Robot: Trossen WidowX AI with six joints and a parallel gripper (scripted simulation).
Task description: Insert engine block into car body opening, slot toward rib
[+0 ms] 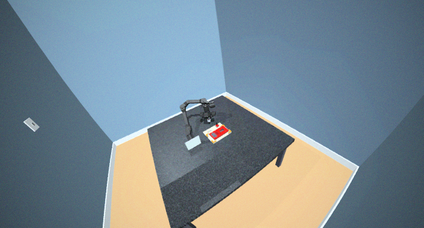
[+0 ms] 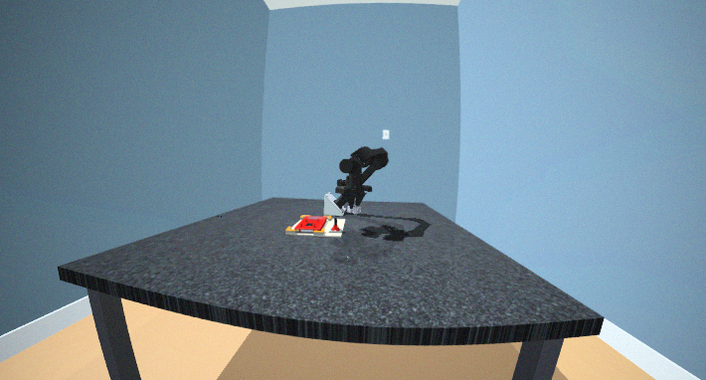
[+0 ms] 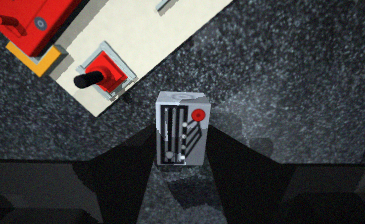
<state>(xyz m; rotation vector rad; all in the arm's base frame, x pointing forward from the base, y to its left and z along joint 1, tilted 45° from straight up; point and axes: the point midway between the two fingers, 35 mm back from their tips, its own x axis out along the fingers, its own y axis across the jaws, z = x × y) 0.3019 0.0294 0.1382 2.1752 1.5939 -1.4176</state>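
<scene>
In the wrist view's upper left, a cream base plate [image 3: 148,45] carries the red car body [image 3: 30,22] and a red socket with a black lever [image 3: 103,77], just beside the engine block [image 3: 181,134]. No writing is legible. The grey block, marked with black stripes and a red dot, sits at frame centre on the speckled surface [image 3: 293,75], clamped between the half-closed jaws of the gripper [image 3: 181,165].
</scene>
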